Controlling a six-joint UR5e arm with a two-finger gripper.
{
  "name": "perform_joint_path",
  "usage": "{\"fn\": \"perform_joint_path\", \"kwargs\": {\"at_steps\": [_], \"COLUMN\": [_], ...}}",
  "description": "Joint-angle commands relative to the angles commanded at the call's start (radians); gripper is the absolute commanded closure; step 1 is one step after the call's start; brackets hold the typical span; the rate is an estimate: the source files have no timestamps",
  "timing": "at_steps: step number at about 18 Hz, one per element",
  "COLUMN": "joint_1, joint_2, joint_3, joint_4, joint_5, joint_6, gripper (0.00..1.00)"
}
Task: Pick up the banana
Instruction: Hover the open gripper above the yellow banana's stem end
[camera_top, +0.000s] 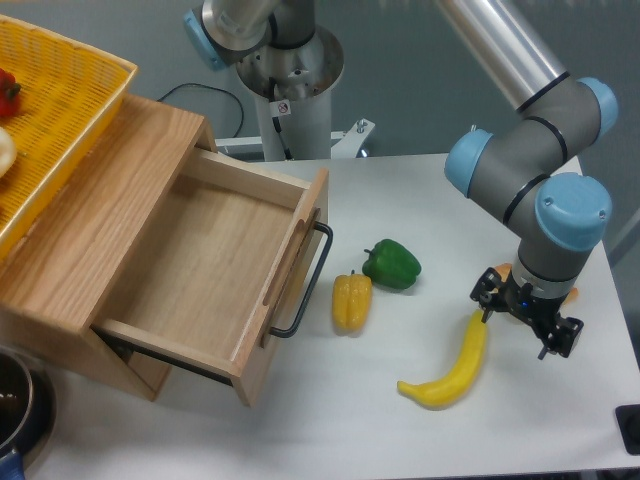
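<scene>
Currently | gripper by banana tip, open | small sticker on arm base, unreadable

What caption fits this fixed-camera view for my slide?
Pincer hovers over the long curved yellow banana's upper end, beside an open wooden drawer.

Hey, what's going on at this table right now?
A robot arm is going after the banana lying on the white table. Its gripper is hovering above the banana's upper end, and the fingers are open, not closed on it. The banana rests flat on the table. A yellow bell pepper and a green bell pepper sit to the left, beside a wooden drawer that's pulled open and looks empty.
</scene>
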Motion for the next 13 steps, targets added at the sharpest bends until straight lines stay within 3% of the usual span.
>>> {"fn": "perform_joint_path", "kwargs": {"at_steps": [8, 12, 13], "joint_1": [0.0, -0.002, 0.005], "joint_2": [-0.003, 0.012, 0.02], "joint_3": [-0.002, -0.063, -0.087], "joint_4": [0.002, 0.017, 0.043], "joint_5": [0.014, 0.005, 0.002], "joint_6": [-0.002, -0.018, -0.018], "gripper": [0.0, 0.0, 0.0]}}
